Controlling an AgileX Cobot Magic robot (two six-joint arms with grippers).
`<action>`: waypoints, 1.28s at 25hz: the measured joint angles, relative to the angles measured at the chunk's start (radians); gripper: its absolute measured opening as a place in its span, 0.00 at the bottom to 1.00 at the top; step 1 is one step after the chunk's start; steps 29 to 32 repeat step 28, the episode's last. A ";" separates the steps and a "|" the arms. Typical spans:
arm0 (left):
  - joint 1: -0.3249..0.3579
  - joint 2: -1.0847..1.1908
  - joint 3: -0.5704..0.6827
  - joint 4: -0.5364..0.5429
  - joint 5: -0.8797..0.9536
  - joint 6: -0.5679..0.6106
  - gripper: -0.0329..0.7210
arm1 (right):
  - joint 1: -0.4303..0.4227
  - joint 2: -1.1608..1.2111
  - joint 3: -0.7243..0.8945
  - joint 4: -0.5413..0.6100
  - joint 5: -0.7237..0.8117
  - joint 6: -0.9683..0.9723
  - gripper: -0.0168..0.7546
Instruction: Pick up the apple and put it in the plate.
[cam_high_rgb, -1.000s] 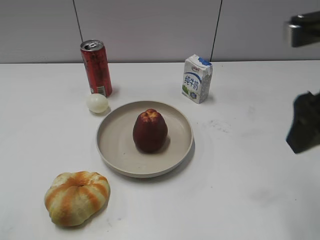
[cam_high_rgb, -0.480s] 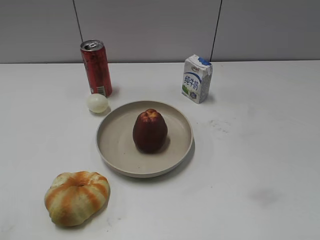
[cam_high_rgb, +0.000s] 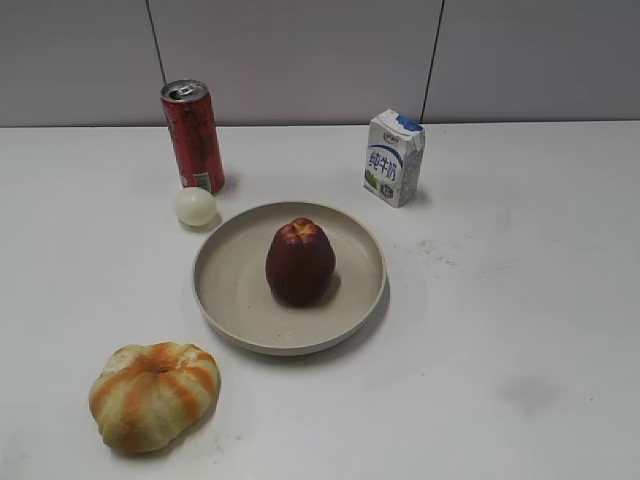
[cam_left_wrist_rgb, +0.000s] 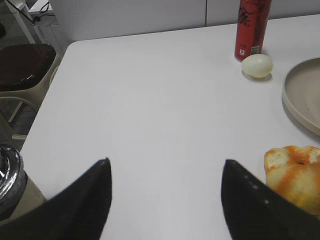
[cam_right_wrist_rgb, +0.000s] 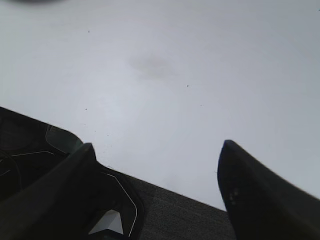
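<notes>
The dark red apple (cam_high_rgb: 300, 262) stands upright in the middle of the beige plate (cam_high_rgb: 225, 285) at the table's centre. Part of the plate's rim shows at the right edge of the left wrist view (cam_left_wrist_rgb: 300, 95). No arm shows in the exterior view. My left gripper (cam_left_wrist_rgb: 165, 167) is open and empty above bare table near the left side. My right gripper (cam_right_wrist_rgb: 157, 147) is open and empty over the table's front edge, with bare white table ahead of it.
A red can (cam_high_rgb: 193, 135) and a small pale ball (cam_high_rgb: 194, 205) stand behind the plate on the left. A milk carton (cam_high_rgb: 394, 157) is behind on the right. An orange-striped bun (cam_high_rgb: 154, 394) lies front left. A chair (cam_left_wrist_rgb: 25, 65) stands off the table's left edge.
The right arm, seen at the right edge one second ago, has left the exterior view. The apple and plate have not moved.
</notes>
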 joint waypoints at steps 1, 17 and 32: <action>0.000 0.000 0.000 0.000 0.000 0.000 0.74 | 0.000 0.000 0.000 0.000 0.000 0.000 0.79; 0.000 0.000 0.000 0.000 0.000 0.000 0.74 | -0.327 -0.276 0.000 0.011 0.000 0.000 0.79; 0.000 0.000 0.000 0.000 0.000 0.000 0.74 | -0.394 -0.435 0.000 0.029 0.003 0.000 0.79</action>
